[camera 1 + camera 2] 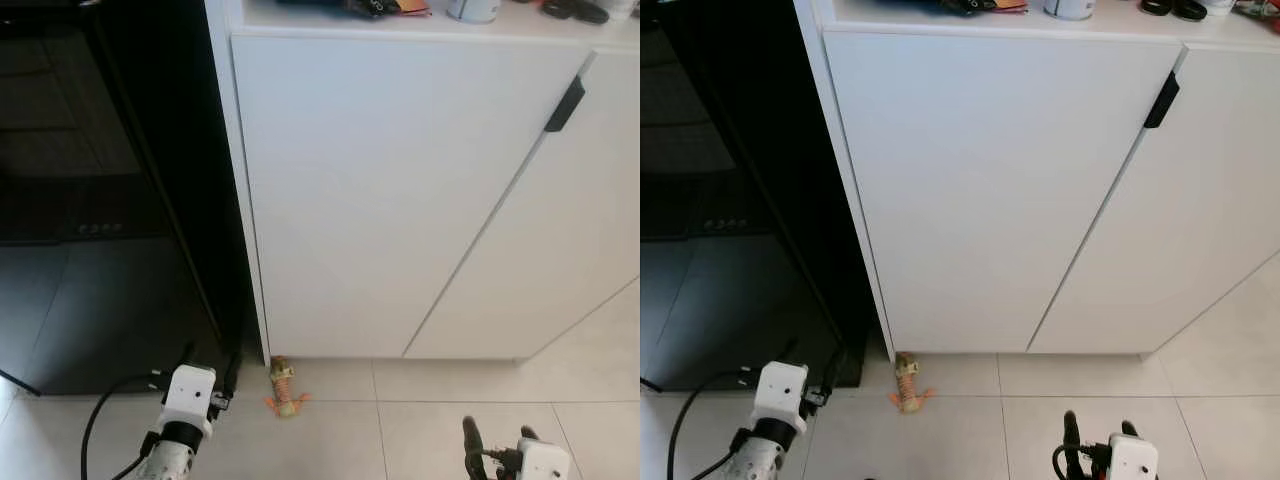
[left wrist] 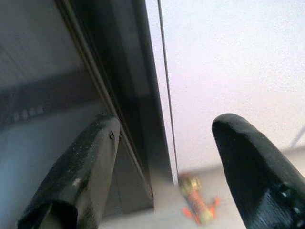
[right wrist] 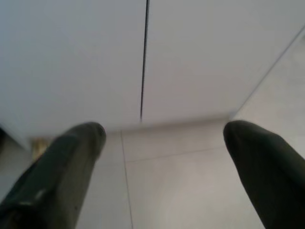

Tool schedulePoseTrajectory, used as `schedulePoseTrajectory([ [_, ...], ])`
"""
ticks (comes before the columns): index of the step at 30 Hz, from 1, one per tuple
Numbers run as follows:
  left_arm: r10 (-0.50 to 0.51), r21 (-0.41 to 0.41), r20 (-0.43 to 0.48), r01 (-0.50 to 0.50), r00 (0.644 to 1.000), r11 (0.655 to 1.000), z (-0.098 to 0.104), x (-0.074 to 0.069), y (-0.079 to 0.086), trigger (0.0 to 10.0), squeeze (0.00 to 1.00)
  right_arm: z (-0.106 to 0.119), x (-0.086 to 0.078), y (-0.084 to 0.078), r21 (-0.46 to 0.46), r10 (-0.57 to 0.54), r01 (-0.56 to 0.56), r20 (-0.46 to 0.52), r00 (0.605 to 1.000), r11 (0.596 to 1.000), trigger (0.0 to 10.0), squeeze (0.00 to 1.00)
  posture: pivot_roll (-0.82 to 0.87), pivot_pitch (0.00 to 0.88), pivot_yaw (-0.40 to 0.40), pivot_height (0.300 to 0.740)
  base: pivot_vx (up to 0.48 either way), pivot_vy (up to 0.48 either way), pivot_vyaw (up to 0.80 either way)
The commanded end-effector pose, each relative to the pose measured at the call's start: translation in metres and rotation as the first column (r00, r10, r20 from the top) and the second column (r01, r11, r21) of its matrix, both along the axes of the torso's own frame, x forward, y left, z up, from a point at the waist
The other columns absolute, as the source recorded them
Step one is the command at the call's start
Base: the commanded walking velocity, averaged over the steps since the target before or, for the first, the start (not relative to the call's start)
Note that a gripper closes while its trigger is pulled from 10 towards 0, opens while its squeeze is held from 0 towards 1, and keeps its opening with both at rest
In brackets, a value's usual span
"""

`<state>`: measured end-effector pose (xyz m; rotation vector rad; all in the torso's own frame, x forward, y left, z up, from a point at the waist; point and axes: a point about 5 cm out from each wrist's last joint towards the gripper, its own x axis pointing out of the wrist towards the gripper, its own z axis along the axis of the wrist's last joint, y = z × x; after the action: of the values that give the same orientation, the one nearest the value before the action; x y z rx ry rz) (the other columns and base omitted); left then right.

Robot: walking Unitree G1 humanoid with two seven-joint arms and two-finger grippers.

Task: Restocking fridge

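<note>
Low in the head views, both arms are seen hanging above the tiled floor. The left claw is held released, its two black fingers set wide apart with nothing between them. Ahead of this claw, the dark glossy front of a tall black appliance is seen, and whether it is the fridge cannot be told. Its door edge meets the side of a white cabinet just beyond the gap between the fingers. A small orange and yellow toy lies on the floor ahead of the left claw and slightly toward the right claw's side, at the foot of the cabinet by the corner where the black appliance ends. It is touched by neither claw.

The right claw is likewise released, with its fingers spread and empty. Straight ahead of it, the seam between two white cabinet doors is seen above the tiles. A black handle is mounted on the cabinet door high above the right claw. On the table over the cabinet, well above both claws, a white container and some dark items are partly seen at the frame edge; what they are cannot be told.
</note>
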<state>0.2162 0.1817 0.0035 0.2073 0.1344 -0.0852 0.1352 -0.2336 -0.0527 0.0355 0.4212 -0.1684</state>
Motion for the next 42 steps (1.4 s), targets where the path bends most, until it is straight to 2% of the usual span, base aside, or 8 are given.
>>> schedulePoseTrajectory([
  [1,0.052,-0.034,-0.102,-0.056,0.993,0.998,-0.015,-0.006,0.004,10.0,0.0,-0.012,-0.01,-0.002,0.019,-0.005,0.007,-0.103,0.995,1.0,10.0,0.0,-0.27,0.108,-0.047,0.74,0.0,0.0,0.0],
  [6,0.142,-0.01,-0.325,-0.153,0.935,0.988,-0.045,-0.011,0.011,10.0,0.0,-0.029,-0.017,-0.009,0.083,-0.02,0.047,-0.296,0.955,0.995,10.0,0.0,-0.26,0.095,-0.062,0.74,0.0,0.0,0.0],
  [15,0.105,0.043,-0.533,-0.097,0.84,0.994,-0.074,-0.027,-0.002,10.0,0.0,-0.044,-0.041,-0.011,0.11,0.007,0.054,-0.489,0.872,0.992,10.0,0.0,-0.22,0.04,-0.038,0.74,0.0,0.0,0.0],
  [20,0.147,0.05,-0.581,-0.145,0.8,0.988,-0.078,-0.028,0.003,10.0,0.0,-0.046,-0.044,-0.01,0.115,0.017,0.05,-0.523,0.852,0.992,10.0,0.0,-0.21,0.027,-0.029,0.74,0.0,0.0,0.0],
  [25,0.171,0.081,-0.599,-0.153,0.783,0.985,-0.079,-0.028,0.01,10.0,0.0,-0.047,-0.042,-0.006,0.139,0.087,-0.014,-0.535,0.84,0.99,10.0,0.0,-0.2,0.029,-0.04,0.74,0.0,0.0,0.0],
  [36,0.22,0.087,-0.619,-0.212,0.754,0.973,-0.081,-0.032,0.019,10.0,0.0,-0.049,-0.048,-0.007,0.121,0.076,-0.008,-0.573,0.816,0.993,10.0,0.0,-0.18,0.071,-0.029,0.74,0.0,0.0,0.0],
  [38,0.244,0.098,-0.644,-0.238,0.725,0.966,-0.084,-0.04,0.027,10.0,0.0,-0.052,-0.047,0.002,0.129,0.089,-0.015,-0.586,0.806,0.992,10.0,0.0,-0.17,0.113,-0.031,0.74,0.0,0.15,0.0],
  [42,0.245,0.1,-0.65,-0.239,0.72,0.966,-0.085,-0.043,0.029,10.0,0.0,-0.052,-0.046,0.004,0.133,0.082,-0.004,-0.586,0.806,0.991,10.0,0.0,-0.17,0.119,-0.029,0.74,0.0,0.298,0.0],
])
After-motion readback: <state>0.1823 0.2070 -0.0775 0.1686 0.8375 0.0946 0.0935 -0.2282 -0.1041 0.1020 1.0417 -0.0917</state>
